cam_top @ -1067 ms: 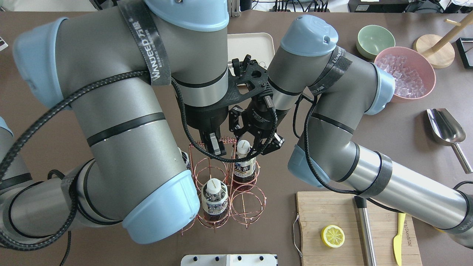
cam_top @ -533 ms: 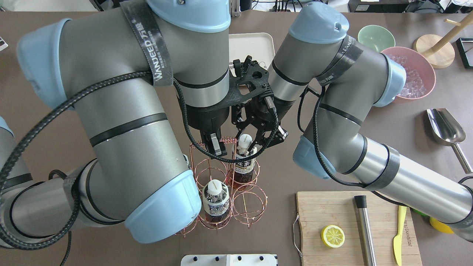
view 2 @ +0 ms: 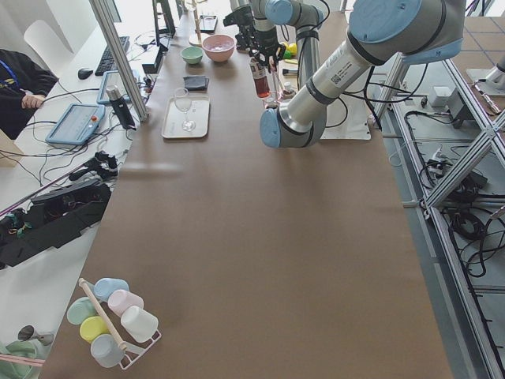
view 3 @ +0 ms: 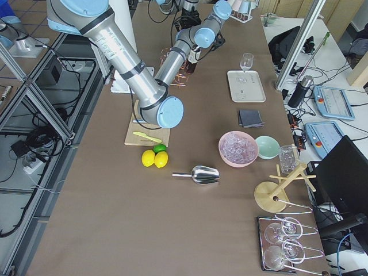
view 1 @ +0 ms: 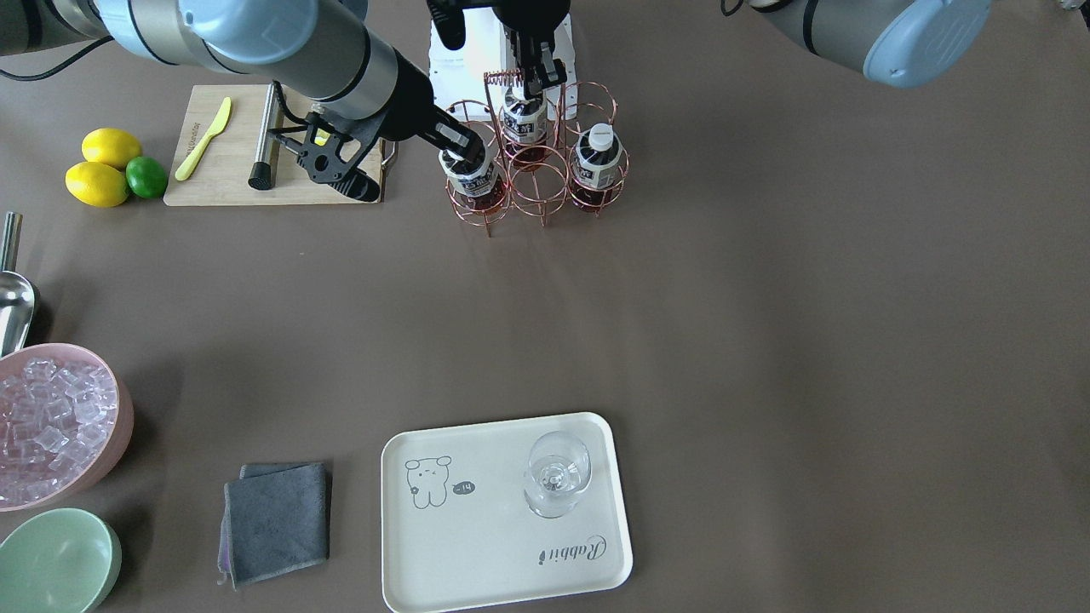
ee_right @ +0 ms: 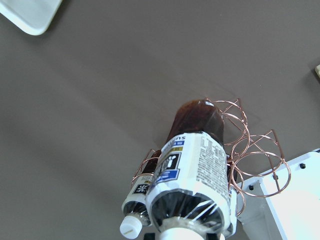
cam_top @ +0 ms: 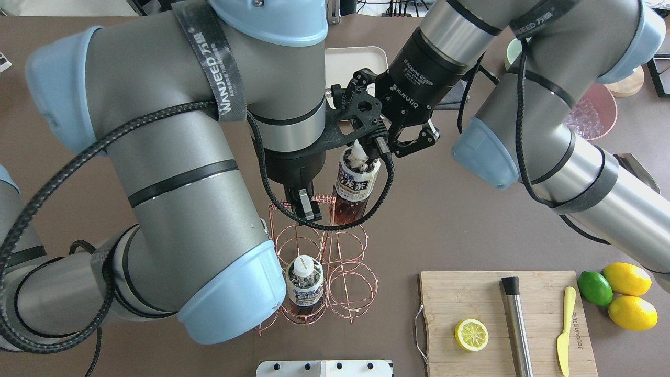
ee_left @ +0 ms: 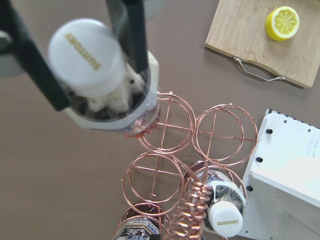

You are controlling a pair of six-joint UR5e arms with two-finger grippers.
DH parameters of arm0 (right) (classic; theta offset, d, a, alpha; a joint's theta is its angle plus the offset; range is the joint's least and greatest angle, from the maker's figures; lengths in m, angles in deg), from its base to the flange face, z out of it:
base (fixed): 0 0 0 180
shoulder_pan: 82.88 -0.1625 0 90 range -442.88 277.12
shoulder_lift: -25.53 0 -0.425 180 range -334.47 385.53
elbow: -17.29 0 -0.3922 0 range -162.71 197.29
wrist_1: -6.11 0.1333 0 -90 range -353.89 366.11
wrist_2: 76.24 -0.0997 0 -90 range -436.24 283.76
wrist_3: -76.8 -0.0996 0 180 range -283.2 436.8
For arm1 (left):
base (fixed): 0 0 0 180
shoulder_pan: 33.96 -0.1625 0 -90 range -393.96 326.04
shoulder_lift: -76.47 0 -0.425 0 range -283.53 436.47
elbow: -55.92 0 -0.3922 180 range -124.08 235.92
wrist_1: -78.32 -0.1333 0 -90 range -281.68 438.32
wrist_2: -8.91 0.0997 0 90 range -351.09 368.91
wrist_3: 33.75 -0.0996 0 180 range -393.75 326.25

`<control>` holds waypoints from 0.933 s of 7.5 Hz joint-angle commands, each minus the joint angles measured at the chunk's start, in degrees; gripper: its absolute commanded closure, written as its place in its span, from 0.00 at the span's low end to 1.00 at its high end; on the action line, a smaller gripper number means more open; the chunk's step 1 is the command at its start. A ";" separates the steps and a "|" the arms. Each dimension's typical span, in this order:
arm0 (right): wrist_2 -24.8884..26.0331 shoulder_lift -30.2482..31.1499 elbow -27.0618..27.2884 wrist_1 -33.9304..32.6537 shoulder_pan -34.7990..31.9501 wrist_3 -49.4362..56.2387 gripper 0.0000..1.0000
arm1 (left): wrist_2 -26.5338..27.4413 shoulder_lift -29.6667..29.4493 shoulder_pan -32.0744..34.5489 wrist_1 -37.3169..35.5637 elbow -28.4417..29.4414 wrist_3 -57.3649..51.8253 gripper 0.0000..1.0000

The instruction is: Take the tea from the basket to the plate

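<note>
My right gripper (cam_top: 362,152) is shut on the neck of a tea bottle (cam_top: 356,183) and holds it tilted above the copper wire basket (cam_top: 327,262). The bottle also shows in the front view (view 1: 473,177) and in the right wrist view (ee_right: 192,165). My left gripper (cam_top: 309,206) is shut on the coiled top of the basket's handle (view 1: 502,78). Two more tea bottles stand in the basket (view 1: 538,183), one in the back ring (view 1: 521,119) and one in a side ring (view 1: 599,162). The cream plate (view 1: 477,553) lies far across the table.
A stemmed glass (view 1: 558,472) stands on the plate. A grey cloth (view 1: 277,519), a pink bowl of ice (view 1: 51,426) and a green bowl (view 1: 51,562) lie near it. A cutting board (cam_top: 471,298) with a lemon half, and a white box (cam_top: 324,368), sit beside the basket.
My right gripper has lifted the tea bottle up out of its ring and away from the robot. The right arm has risen. The left gripper has stayed on the handle.
</note>
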 commanded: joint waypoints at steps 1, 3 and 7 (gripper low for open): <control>-4.16 -3.12 -1.19 -0.03 -5.50 -1.22 1.00 | 0.00 -0.09 0.00 0.00 0.01 -0.09 1.00; -4.17 -7.59 -11.24 0.32 -9.72 1.83 1.00 | 0.09 -0.18 0.08 -0.09 -0.08 -0.09 1.00; -4.25 -10.77 -30.52 0.50 -13.69 19.66 1.00 | 0.09 -0.70 0.44 -0.18 -0.43 -0.09 1.00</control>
